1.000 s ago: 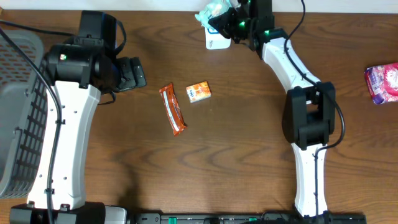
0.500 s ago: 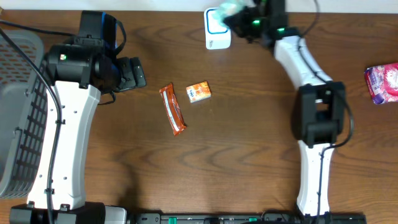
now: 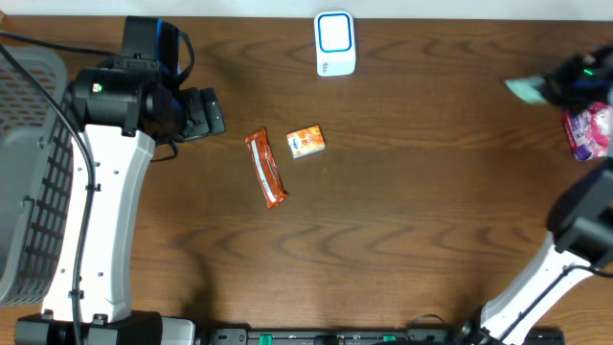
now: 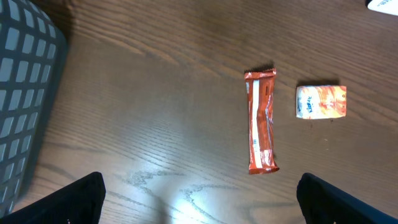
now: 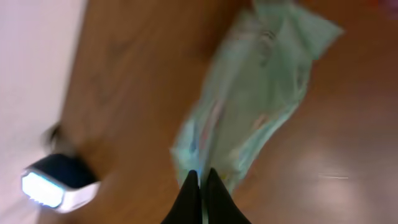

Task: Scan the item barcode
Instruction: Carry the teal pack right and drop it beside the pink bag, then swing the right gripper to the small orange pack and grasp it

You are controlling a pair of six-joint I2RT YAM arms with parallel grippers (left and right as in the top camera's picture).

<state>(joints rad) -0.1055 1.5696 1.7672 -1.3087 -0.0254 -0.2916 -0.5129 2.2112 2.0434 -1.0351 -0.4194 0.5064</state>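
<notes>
Swung away from the scanner (image 3: 334, 43) within the last second, the right gripper (image 3: 567, 84) now hangs at the table's far right edge, and the pale green packet (image 3: 522, 89) has travelled with it. Its fingers are pinched tight on the packet's lower edge, and the wrapper trails ahead of the fingertips. The scanner lies well off to one side and behind, and the pink packet (image 3: 589, 129) sits just beside the hand. The scanning pass looks finished, so the step in hand appears to be carrying the item to a set-down spot. Next it needs lowering next to the pink packet, not onto it, before the fingers part. The left gripper (image 3: 215, 113) hovers spread wide, holding nothing, with the orange bar (image 4: 261, 121) ahead of it.
</notes>
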